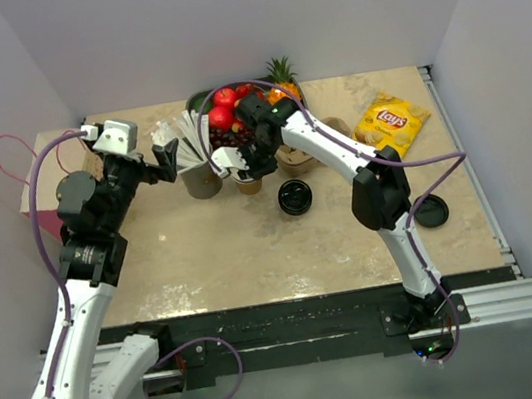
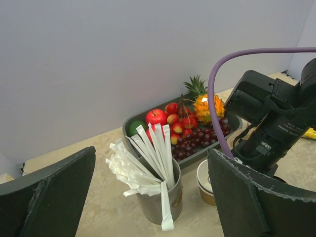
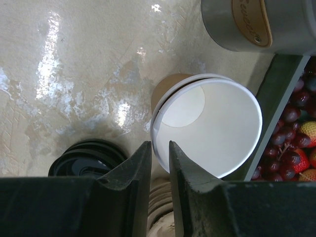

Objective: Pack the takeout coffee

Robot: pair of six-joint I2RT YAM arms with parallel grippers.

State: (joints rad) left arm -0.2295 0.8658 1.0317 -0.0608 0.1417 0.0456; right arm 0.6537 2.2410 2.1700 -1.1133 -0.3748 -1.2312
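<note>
Left hand (image 1: 165, 161): fingers spread wide, holding nothing, raised over the back left of the desk (image 1: 215, 258) and facing the steel tumbler of wrapped straws (image 2: 160, 197).
Right hand (image 3: 160, 153): fingers drawn close on the rim of the lidless paper cup (image 3: 212, 123), one finger outside the wall, the other over the white inside.
Lidless paper cup: upright on the desk, between the tumbler and the fruit tray (image 2: 129, 129), close to both.
Takeout coffee: I cannot tell where it is; no lidded brown cup can be made out.
Stack of black lids (image 1: 295, 197): on the desk, near the cup.
Single black lid (image 1: 431, 212): well apart, toward the right edge.
Chip bag (image 1: 392, 124): back right.
</note>
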